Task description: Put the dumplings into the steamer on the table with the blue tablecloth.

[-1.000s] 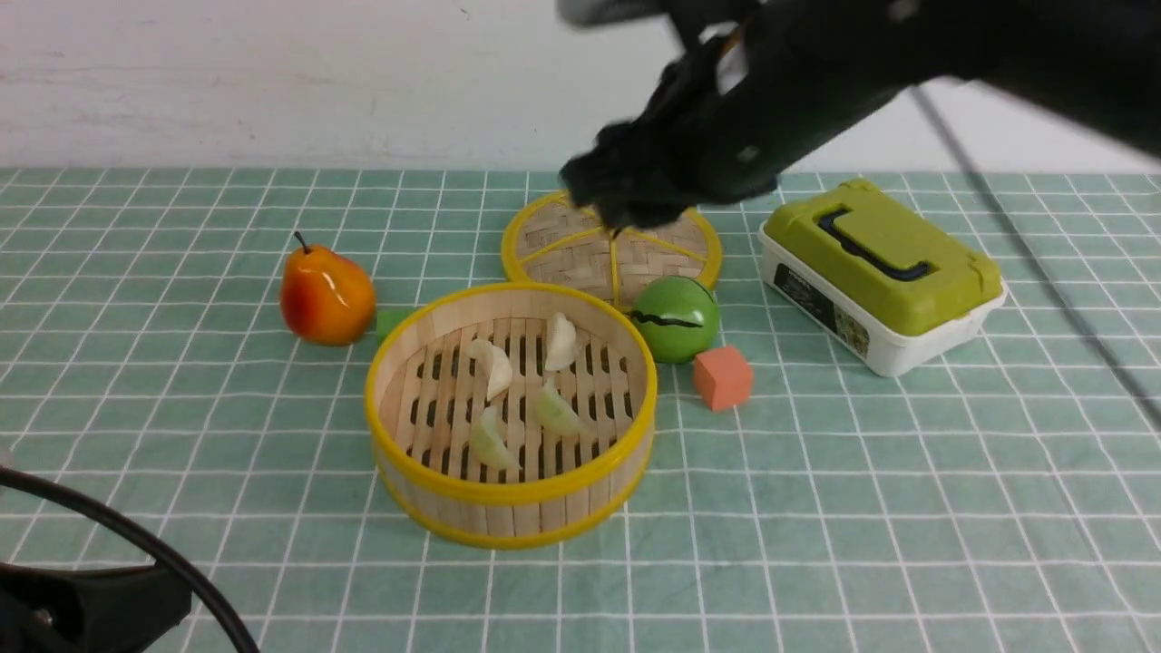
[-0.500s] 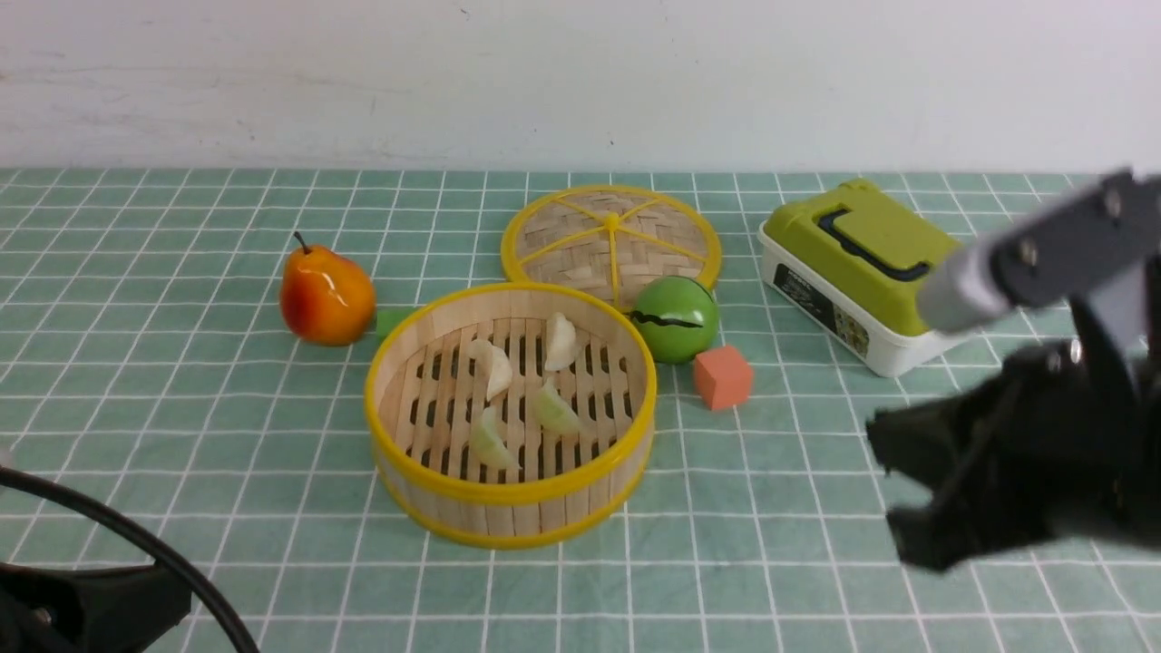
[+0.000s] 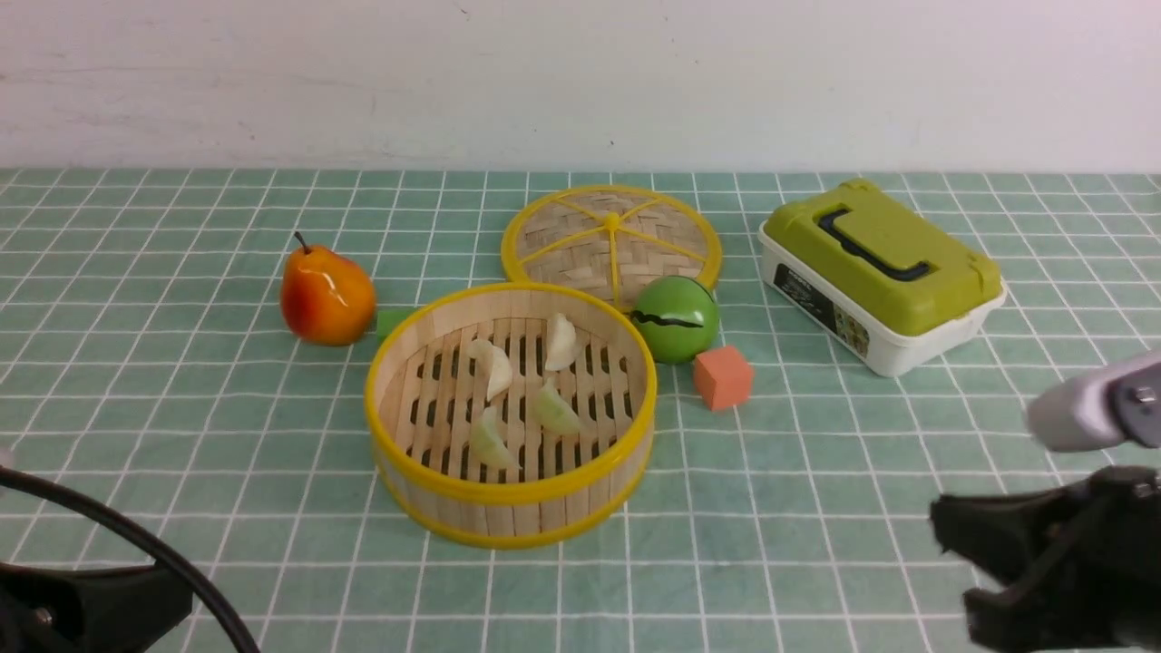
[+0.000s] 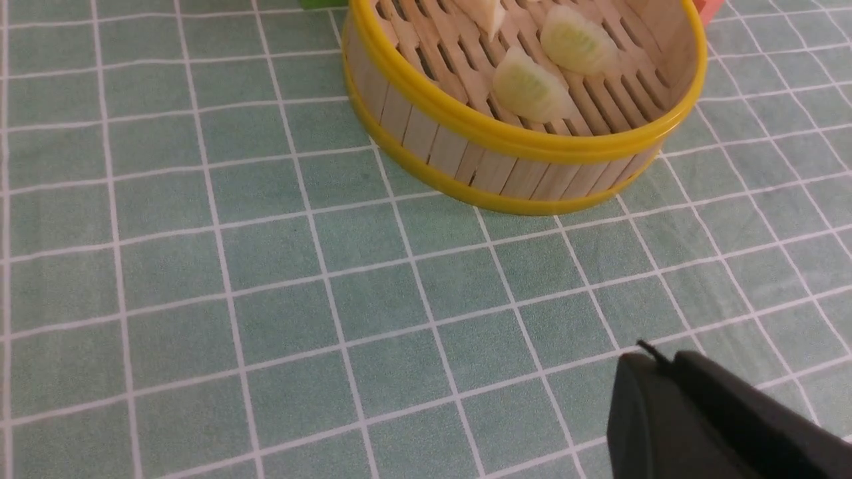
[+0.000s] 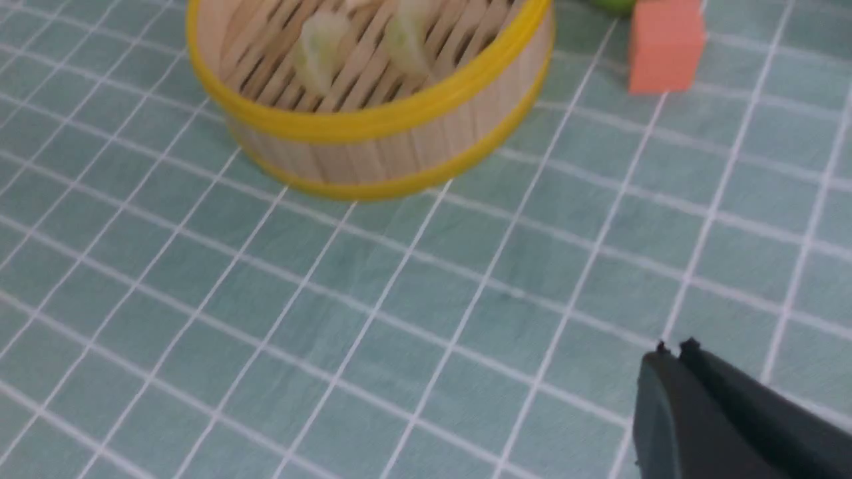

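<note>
Four dumplings [image 3: 491,439] inside the steamer [image 3: 512,492], resting on its slats; left gripper [image 4: 655,352] closed, empty; right gripper [image 5: 679,349] closed, empty; placing appears complete; to finish well, both arms should draw back low and wide, keeping off the rim and the block [image 3: 723,377].

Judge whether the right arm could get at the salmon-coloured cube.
Probably yes: the shut right claw is empty, and only bare grid-lined teal cloth shows between it and the salmon-coloured cube.
</note>
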You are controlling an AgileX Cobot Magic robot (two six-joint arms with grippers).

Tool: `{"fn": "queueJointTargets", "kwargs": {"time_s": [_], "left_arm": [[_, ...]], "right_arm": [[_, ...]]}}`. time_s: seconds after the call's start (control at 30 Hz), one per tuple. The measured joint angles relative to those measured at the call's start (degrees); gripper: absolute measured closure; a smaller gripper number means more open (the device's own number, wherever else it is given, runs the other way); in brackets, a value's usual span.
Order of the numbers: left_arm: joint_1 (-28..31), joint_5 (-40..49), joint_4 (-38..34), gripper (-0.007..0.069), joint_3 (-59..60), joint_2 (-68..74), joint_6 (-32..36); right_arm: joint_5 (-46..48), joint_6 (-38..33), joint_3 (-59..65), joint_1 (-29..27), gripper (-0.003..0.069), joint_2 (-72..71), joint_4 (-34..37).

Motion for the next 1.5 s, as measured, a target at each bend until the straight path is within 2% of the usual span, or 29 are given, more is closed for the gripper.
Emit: {"fn": "queueJointTargets", "kwargs": {"time_s": [0.07,0.1,0.17,0.23,0.27,0.4,0.53,0.67,0.93,1.5], "left_arm": [[0.0,0.0,0.0,0.0594,0.0,0.0,0.0],[0.0,0.0,0.0,0.0594,0.0,0.0,0.0],[0.0,0.0,0.0,0.059,0.0,0.0,0.0],[0.0,0.0,0.0,0.0589,0.0,0.0,0.0],[0.0,0.0,0.0,0.0587,0.0,0.0,0.0],[0.0,0.0,0.0,0.0586,0.0,0.0,0.0],[0.0,0.0,0.0,0.0586,0.0,0.0,0.0],[0.0,0.0,0.0,0.0583,0.0,0.0,0.0],[0.02,0.64,-0.06,0.0571,0.02,0.0,0.0],[0.02,1.45,-0.06,0.0552,0.02,0.0,0.0]], "right_arm": [[-2.27,-0.04,1.09,-2.54,0.0678,-5.22,-5.17],[-2.27,-0.04,1.25,-2.54,0.0678,-5.75,-5.17],[-6.98,-0.04,4.54,-6.39,0.0677,-13.88,-11.38],[-9.32,-0.04,6.7,-8.36,0.0676,-16.89,-12.97],[-12.56,-0.04,10.63,-11.37,0.0675,-22.2,-13.73],[-17.3,-0.04,19.28,-18.64,0.0674,-31.85,-13.61],[-19.6,-0.04,29.26,-26.37,0.0674,-43.34,-9.45],[-12.32,-0.04,31.58,-29.87,0.0674,-48.34,-3.85],[4.33,-0.04,31.45,-30.75,0.0674,-48.63,-1.11],[6.04,-0.04,31.13,-30.75,0.0669,-48.67,1.08]]}}
